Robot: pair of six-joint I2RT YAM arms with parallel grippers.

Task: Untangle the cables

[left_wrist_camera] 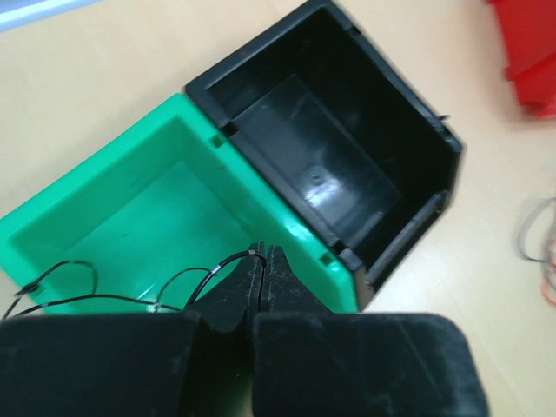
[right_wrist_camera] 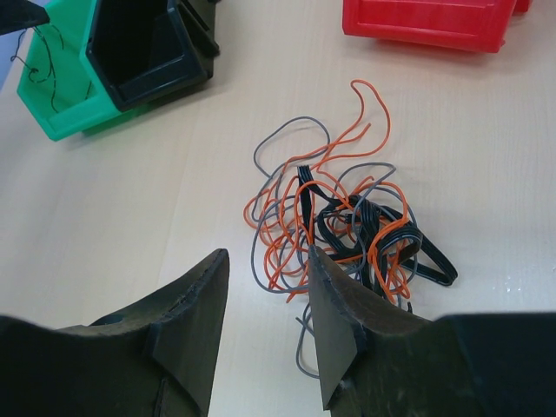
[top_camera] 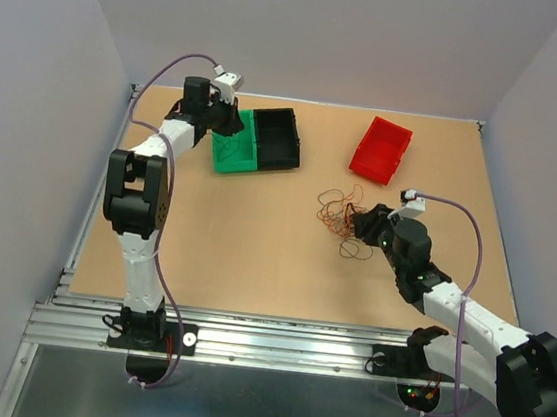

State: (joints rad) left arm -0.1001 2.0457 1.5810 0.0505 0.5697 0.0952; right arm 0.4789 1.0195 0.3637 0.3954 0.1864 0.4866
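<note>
**Claw state.** The right claw (right_wrist_camera: pixel 266 261) has its jaws apart with nothing clamped. It hangs low over the table (right_wrist_camera: pixel 148 182). The left claw (left_wrist_camera: pixel 263 254) has its jaws together, pinched on the end of a thin black strand (left_wrist_camera: pixel 217 261) that trails back over the green bin (left_wrist_camera: pixel 174 113).

**Location of the work.** The tangle (right_wrist_camera: pixel 347 221) of orange, grey and black cables lies flat on the right half of the table. It is on the near side of the red bin (top_camera: pixel 381 148) and apart from it. The green bin and the black bin (left_wrist_camera: pixel 287 113) stand touching at the far left, well apart from the tangle.

**Governing relation.** The right arm is the nearer one. In the overhead view the tangle lies just to the far left of its fingertips, along the line the claw already points. In the right wrist view the mass is not centred on the gap. Most of it, including the doubled black loops, sits ahead of the right finger. Only the outer orange and grey loops reach the space in front of the opening.

The heap has no single clear long axis. One orange loop stands out toward the red bin, away from the knot — judged the easiest strand to isolate. A straight advance would likely take several loops at once, so a small sideways correction toward one strand appears necessary first.
</note>
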